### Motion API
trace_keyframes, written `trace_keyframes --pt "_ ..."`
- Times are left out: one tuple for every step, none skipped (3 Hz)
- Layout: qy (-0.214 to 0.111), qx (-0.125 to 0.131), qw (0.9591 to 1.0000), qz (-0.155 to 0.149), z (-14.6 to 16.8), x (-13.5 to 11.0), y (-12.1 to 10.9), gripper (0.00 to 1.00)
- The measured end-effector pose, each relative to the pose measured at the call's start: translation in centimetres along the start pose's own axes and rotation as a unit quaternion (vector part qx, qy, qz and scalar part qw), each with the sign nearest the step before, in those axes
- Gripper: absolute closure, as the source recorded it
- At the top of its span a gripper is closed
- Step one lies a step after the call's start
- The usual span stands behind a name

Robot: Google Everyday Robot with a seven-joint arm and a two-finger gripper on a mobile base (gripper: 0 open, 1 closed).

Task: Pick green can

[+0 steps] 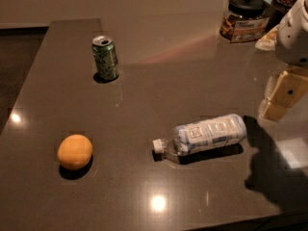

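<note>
The green can point(105, 57) stands upright on the dark counter point(159, 85) at the far left, its silver top with pull-tab facing up. The gripper point(281, 97) hangs at the right edge of the view, above the counter, far to the right of the can and just right of the lying bottle. It holds nothing that shows.
A clear plastic water bottle point(204, 136) with a white cap lies on its side in the middle right. An orange point(74, 151) sits at the front left. A jar with a black lid point(244, 17) and snack containers stand at the back right.
</note>
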State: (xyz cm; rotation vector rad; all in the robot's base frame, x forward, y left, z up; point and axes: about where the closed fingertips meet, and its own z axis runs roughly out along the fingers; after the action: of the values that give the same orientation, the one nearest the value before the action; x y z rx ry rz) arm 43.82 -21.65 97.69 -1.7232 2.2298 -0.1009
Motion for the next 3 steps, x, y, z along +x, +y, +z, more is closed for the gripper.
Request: trace_keyframes --pt "-0.001 0.001 1.0 0.0 0.0 -0.1 0.0 0.0" --pt "-0.017 -0.003 0.9998 0.003 0.6 -2.4 -0.4 0.0" --pt "-0.049 -0.014 0.9986 0.01 2.3 -7.1 -0.9 0.0"
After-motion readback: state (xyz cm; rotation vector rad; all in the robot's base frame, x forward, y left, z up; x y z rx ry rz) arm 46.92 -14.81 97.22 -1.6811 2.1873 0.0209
